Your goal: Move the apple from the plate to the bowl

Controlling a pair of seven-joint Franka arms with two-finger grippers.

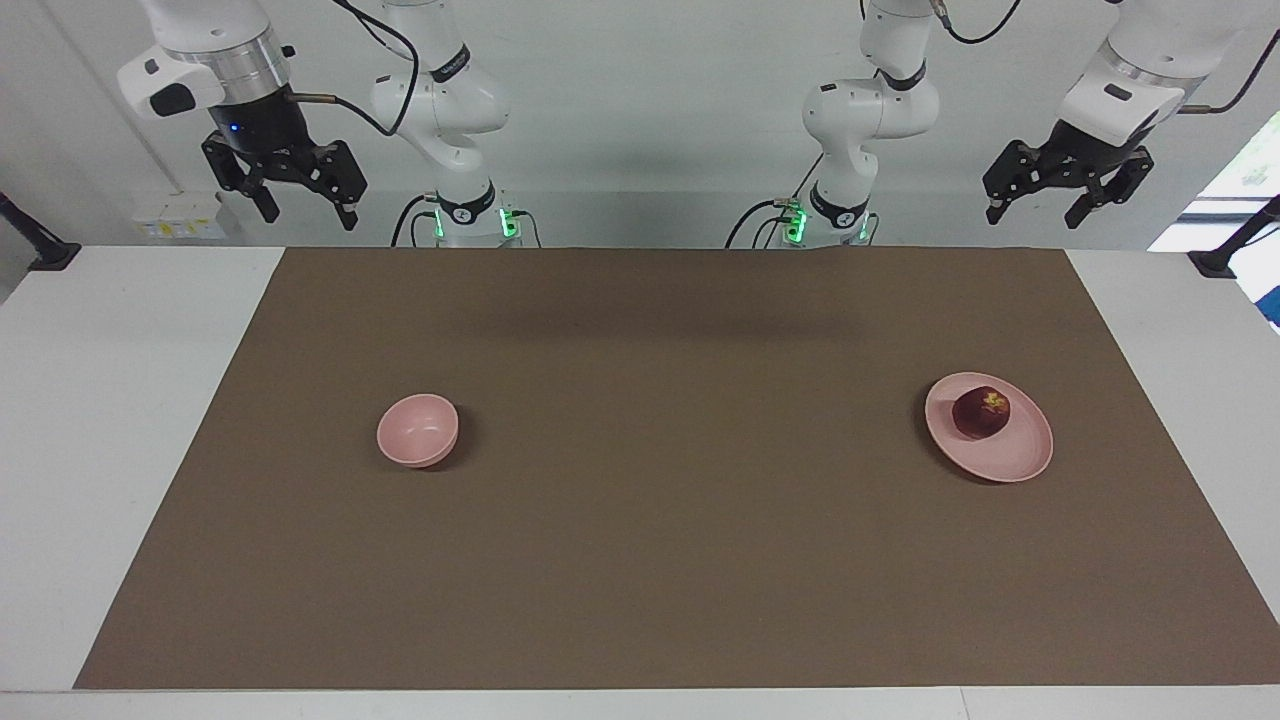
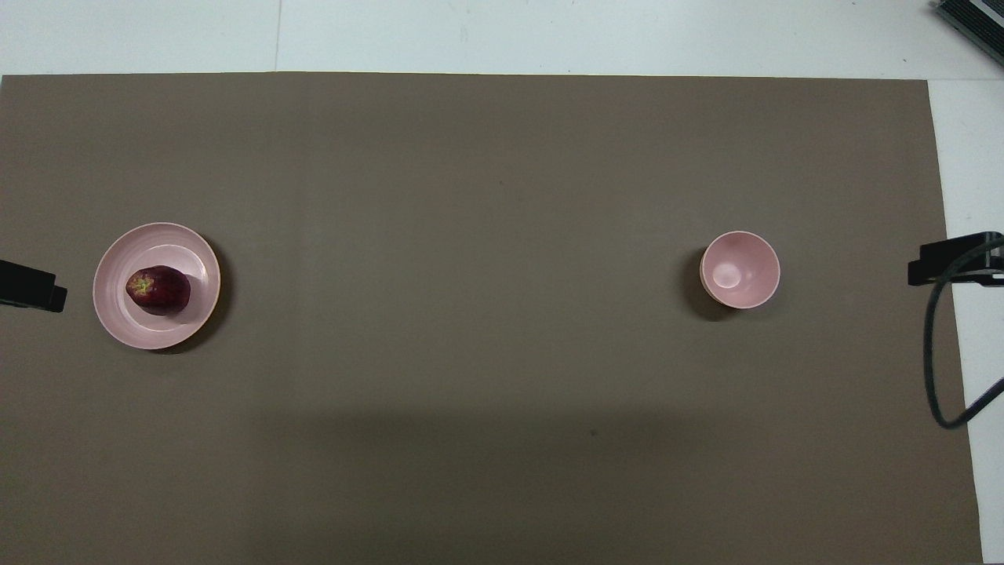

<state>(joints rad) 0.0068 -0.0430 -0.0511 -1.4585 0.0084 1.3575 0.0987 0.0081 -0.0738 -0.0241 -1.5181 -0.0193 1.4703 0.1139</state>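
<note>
The apple (image 1: 981, 412), round, dark red and glossy with a yellowish patch on top, sits on the plate (image 1: 1013, 460), a wide, shallow, matte pale pink disc with a low rim at mid-right of the facing view. The bowl (image 1: 417, 430), smaller, deeper and the same smooth pink, stands empty at mid-left, well apart from the plate. Both rest on a flat brown mat (image 1: 660, 500) over the white table (image 1: 110, 400). The 2 arms wait raised at the top corners: the left gripper (image 1: 1038, 213) and right gripper (image 1: 308, 212) each hang with black fingers spread, holding nothing, though their exact gap is hard to judge.
</note>
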